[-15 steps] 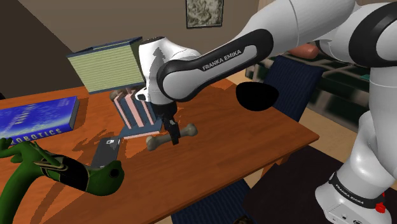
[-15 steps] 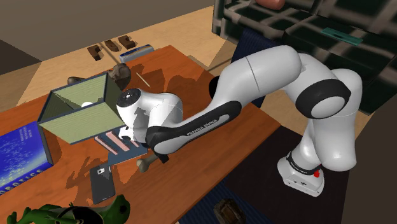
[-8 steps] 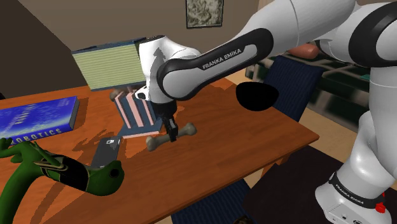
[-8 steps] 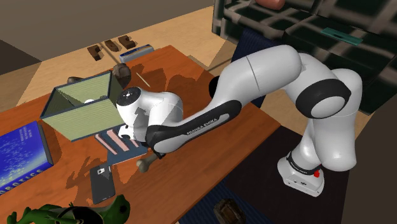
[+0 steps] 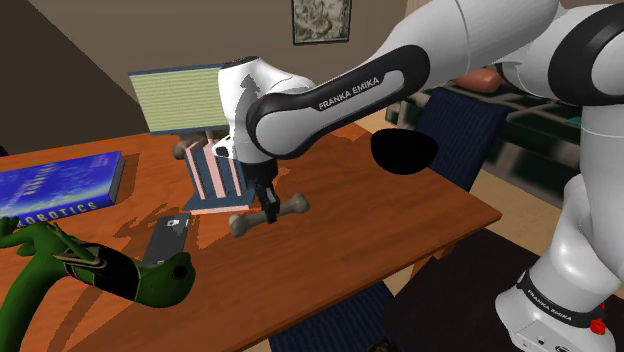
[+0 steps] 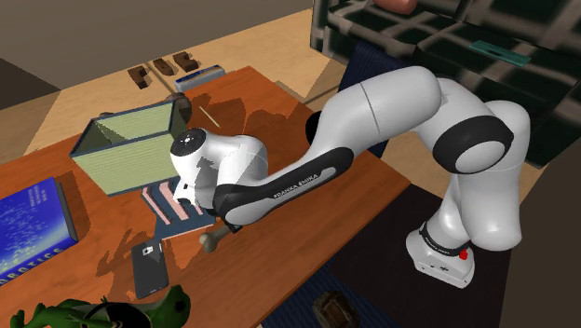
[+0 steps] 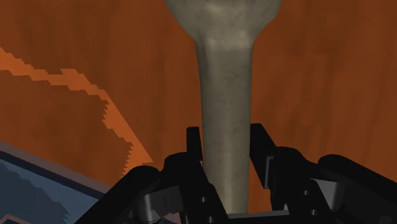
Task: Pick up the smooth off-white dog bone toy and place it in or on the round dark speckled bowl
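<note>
Greyish-tan bone toy (image 5: 292, 207) is still lying on the bench (image 5: 420, 220), and you are seeing the hand (image 7: 226, 137) staying low over it with both fingers (image 7: 194, 147) clasping its shaft, barely shifting in the last second, so the lift is not yet starting.

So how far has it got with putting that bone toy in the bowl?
Done: the end effector is at the bone toy. In hand: its fingers clasp the shaft, toy not yet lifted off the table. Left: lift it, carry it to the dark bowl, release.
</note>
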